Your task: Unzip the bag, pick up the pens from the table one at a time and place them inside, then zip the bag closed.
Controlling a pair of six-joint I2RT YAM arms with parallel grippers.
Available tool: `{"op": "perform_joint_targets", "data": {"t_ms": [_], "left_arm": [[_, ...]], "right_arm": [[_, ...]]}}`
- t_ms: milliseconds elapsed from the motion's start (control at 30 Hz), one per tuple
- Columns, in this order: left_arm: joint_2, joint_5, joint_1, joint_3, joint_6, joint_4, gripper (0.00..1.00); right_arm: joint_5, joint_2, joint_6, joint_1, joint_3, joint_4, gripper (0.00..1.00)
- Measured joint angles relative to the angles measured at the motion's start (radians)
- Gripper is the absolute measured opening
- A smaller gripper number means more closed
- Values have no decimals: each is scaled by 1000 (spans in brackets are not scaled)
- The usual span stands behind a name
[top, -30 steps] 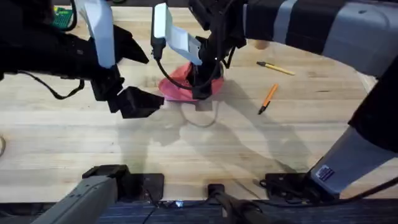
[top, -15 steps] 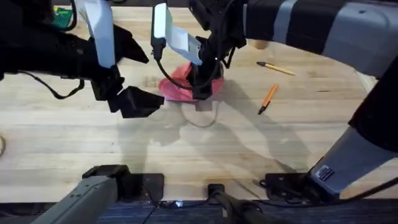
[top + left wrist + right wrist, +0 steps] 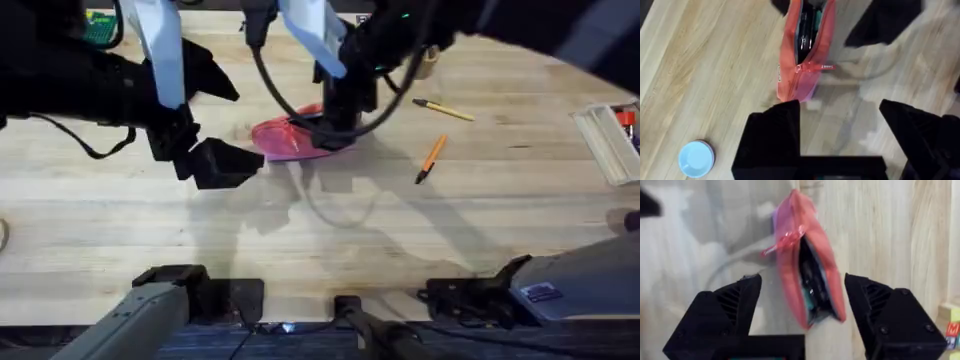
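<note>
Your pink pouch [image 3: 290,137] lies on the tabletop [image 3: 300,240] toward the far middle, and its zipper is already open along most of its length: the left wrist view shows the gap with dark contents and a strip of teal inside, and the small red pull tab [image 3: 821,66] sitting near the end closest to your left arm. The two pens are both on the wood, well apart from the pouch on its right side. The orange pen [image 3: 431,158] lies tilted with its black tip pointing toward you, and the pale yellow pen [image 3: 442,109] lies farther back, its dark end pointing toward the pouch.

Your left gripper [image 3: 222,165] hovers just beside the near-left end of the pouch without touching it. Its jaws stand wide apart with nothing between them, which the left wrist view [image 3: 850,125] makes plain. Your right gripper [image 3: 335,125] hangs over the right end of the pouch. In its own wrist view [image 3: 802,305] its jaws are spread, one on each side of the open pouch [image 3: 805,275], and you can see bare wood between each finger and the fabric, so it grips nothing.

A small light blue cup [image 3: 696,158] stands on the wood near your left arm.
</note>
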Motion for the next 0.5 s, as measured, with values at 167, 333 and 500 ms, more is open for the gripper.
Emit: {"op": "perform_joint_targets", "data": {"t_ms": [167,333,500], "left_arm": [[0,0,0,0,0,0,993],[0,0,0,0,0,0,993],[0,0,0,0,0,0,993]], "right_arm": [[60,-73,28,0,0,-92,995],[153,-143,120,0,0,-114,996],[216,-216,218,-11,0,-139,996]]}}
